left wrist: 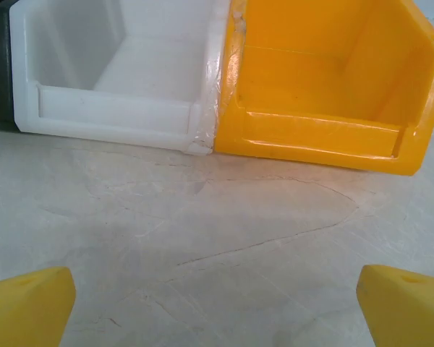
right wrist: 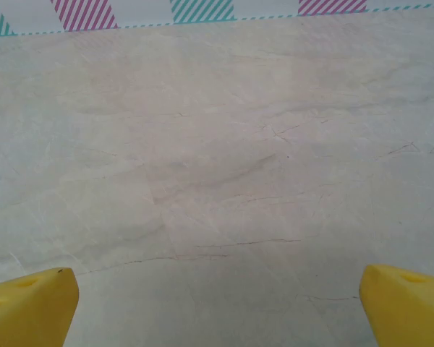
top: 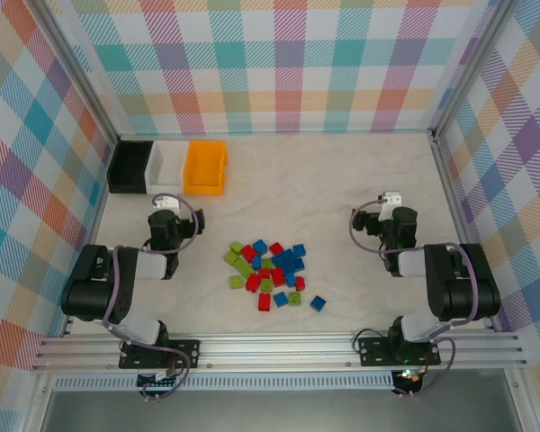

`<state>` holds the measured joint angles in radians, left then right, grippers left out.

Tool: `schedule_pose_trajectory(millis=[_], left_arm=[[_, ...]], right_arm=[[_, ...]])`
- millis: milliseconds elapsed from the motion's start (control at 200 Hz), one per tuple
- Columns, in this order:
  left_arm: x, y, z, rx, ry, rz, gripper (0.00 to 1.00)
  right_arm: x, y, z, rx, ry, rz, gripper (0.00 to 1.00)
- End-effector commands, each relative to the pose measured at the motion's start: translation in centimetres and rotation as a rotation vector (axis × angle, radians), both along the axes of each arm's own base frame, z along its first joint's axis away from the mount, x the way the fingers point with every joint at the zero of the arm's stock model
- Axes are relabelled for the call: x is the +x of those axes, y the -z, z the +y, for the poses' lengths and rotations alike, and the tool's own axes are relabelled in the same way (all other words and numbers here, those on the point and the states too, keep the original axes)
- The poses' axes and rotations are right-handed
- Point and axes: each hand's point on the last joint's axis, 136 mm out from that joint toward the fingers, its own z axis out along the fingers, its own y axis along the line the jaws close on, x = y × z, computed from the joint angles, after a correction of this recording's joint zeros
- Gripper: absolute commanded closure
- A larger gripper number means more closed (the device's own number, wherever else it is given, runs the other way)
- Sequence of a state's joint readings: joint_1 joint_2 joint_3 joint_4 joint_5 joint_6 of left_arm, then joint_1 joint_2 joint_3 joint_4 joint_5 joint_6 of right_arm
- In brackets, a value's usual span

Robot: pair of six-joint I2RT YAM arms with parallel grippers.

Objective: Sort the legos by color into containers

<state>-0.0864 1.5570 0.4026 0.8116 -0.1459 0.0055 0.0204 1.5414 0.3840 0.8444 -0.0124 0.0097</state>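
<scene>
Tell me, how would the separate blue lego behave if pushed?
The separate blue lego looks small and rigid, so probably light. Its blocky shape should slide on the smooth table, not roll. Sitting low, it seems unlikely to tip.

Left end effector and right end effector both spread wide.

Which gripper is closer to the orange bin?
Left. The left gripper sits close, just in front and slightly left of the orange bin; the right gripper is far off to the bin's right.
</scene>
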Motion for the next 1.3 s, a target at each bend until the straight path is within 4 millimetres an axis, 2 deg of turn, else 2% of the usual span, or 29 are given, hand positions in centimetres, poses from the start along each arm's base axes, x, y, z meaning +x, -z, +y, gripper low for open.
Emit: schedule_pose_trajectory(millis=[0,850,1045,1090,1140,1220,1295], left_arm=[[0.4,-0.3,0.2,0.006,0.006,-0.006,0.00],[0.4,-0.3,0.3,0.005,0.004,-0.005,0.00],[0.4,-0.3,0.3,0.006,0.006,-0.006,0.00],[0.6,-1.2,0.4,0.009,-0.007,-0.018,0.00],[0.5,-2.2,0.5,0.028,-0.026,0.051,0.00],[0.9,-5.4,0.3,0.046,-0.043,0.049,0.00],[0.5,-8.6,-0.2,0.008,-0.057,-0.017,0.00]], right_arm=[[0.6,-1.1,-0.1,-0.006,-0.007,-0.032,0.00],[0.5,-1.1,-0.1,-0.006,-0.005,-0.034,0.00],[0.7,-1.0,-0.6,0.005,0.021,-0.022,0.00],[0.7,-1.3,-0.9,0.003,0.038,-0.039,0.00],[0.3,-2.2,-1.4,-0.004,0.074,-0.039,0.00],[-0.3,-4.6,-1.5,-0.032,0.111,-0.047,0.00],[-0.9,-5.6,-1.5,-0.068,0.171,-0.033,0.00]])
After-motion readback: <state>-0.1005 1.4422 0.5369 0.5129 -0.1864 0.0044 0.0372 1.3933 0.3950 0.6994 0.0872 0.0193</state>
